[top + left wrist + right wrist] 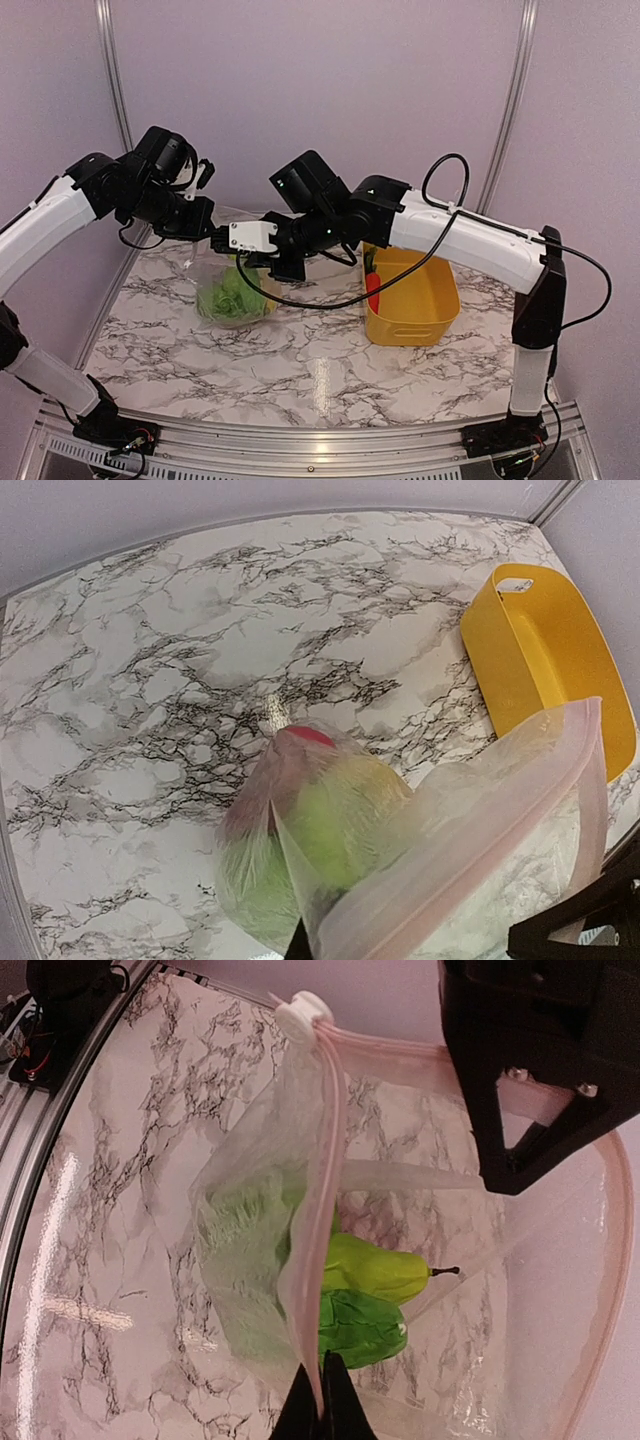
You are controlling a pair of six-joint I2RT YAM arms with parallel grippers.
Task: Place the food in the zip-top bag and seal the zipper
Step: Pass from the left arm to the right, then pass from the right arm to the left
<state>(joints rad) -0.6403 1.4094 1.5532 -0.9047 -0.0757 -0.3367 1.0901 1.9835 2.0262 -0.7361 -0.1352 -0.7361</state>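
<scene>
The right pincer is clamping the zipper of the zip-top bag; the left pincer, at nine o'clock from it, is seemingly gripping the bag too.

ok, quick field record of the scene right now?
bag: held up by both pincers, mouth open
in bag: pear, leaves
zipper: unsealed, slider at one end
basket: right of bag, carrot at its left edge
left pincer: shut on bag
right pincer: shut on bag
</scene>
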